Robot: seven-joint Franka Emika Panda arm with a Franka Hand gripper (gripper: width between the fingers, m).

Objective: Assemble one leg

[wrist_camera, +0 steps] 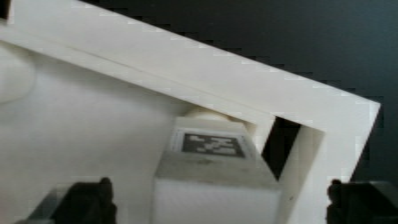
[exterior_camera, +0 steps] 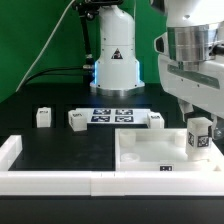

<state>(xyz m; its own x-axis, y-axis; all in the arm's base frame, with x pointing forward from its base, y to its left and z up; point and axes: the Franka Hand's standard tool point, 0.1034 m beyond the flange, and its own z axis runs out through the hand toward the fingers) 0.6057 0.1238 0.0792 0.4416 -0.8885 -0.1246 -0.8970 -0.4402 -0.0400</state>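
Observation:
One leg (exterior_camera: 200, 136), a small white block with a marker tag, stands upright at the corner of the large white panel (exterior_camera: 150, 152) nearest the exterior view's right. My gripper (exterior_camera: 197, 112) hangs just above it. In the wrist view the leg (wrist_camera: 214, 150) lies between my two dark fingers (wrist_camera: 89, 200), which stand wide apart with a gap on each side, so my gripper (wrist_camera: 226, 205) is open. The panel (wrist_camera: 107, 110) fills most of that view. Three more legs lie on the black table: two (exterior_camera: 42, 117) (exterior_camera: 78, 119) towards the exterior view's left, one (exterior_camera: 157, 119) nearer the panel.
The marker board (exterior_camera: 112, 115) lies flat in front of the robot base (exterior_camera: 115, 60). Long white border rails (exterior_camera: 50, 168) run along the front and up the exterior view's left side. A cable trails behind the base.

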